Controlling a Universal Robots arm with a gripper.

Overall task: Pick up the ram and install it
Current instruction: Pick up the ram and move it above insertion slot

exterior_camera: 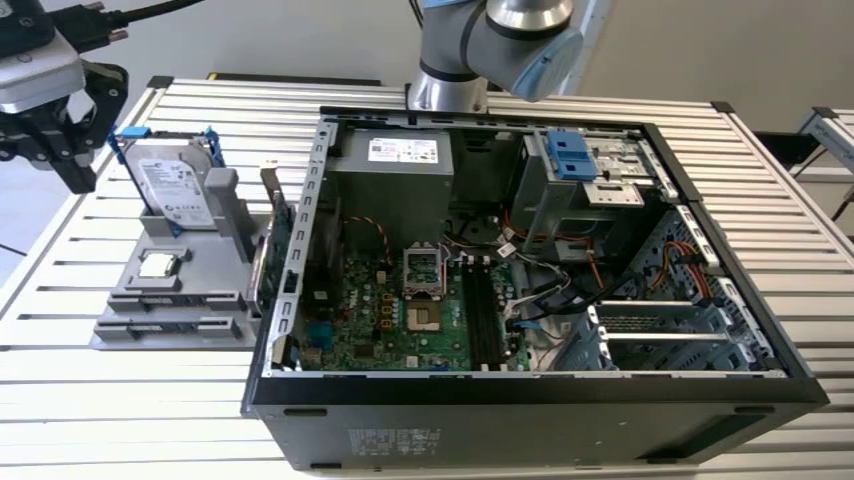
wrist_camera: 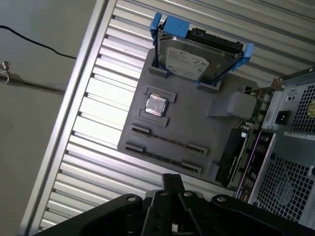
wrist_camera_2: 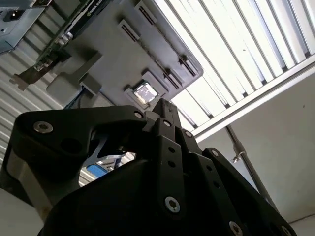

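So here's where we're at: the gripper hangs up off the slatted table, to the exterior view's left of the gray parts tray, touching nothing. In both wrist views its jaws look pinched together with nothing between them, so we'd call it closed and empty.

The ram, as far as we can make out, is the thin dark strip standing on edge in one of the tray's long clip-ended slots, beside the CPU chip; it's edge-on, so we can't see any label.

The layout makes sense to us. The tray gives each part its own pocket; the hard drive stands upright in its blue frame, and the ram sits on edge, so its long top edge is free for a pinch from above. The green expansion card stands between the tray and the case.

The case lies on its side with the panel off, so the motherboard faces up; its black slots look unfilled to us, so nothing's installed yet.
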